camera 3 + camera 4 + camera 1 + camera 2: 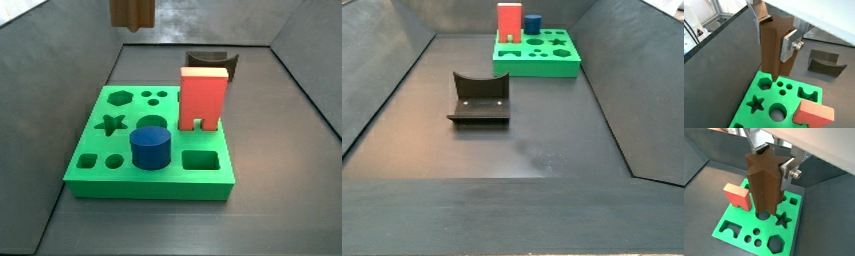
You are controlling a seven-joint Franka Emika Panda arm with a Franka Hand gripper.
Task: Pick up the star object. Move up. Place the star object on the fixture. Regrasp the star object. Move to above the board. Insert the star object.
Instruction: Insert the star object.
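My gripper (774, 36) is shut on the star object (772, 55), a dark brown star-section prism held upright. It hangs above the green board (749, 91), clear of its top, in both wrist views. The board's star hole (783, 219) lies just beside the prism's lower end. In a side view only the prism's lower end (132, 12) shows, high above the board's far edge; the star hole (114, 124) is on the board's left side. The dark fixture (480, 98) stands empty on the floor, apart from the board (543, 62).
A red block (203, 95) and a blue cylinder (150, 148) stand in holes of the board. Hexagon, round and square holes are open. Dark sloped walls (382, 80) enclose the floor. The fixture (209, 60) also shows behind the board.
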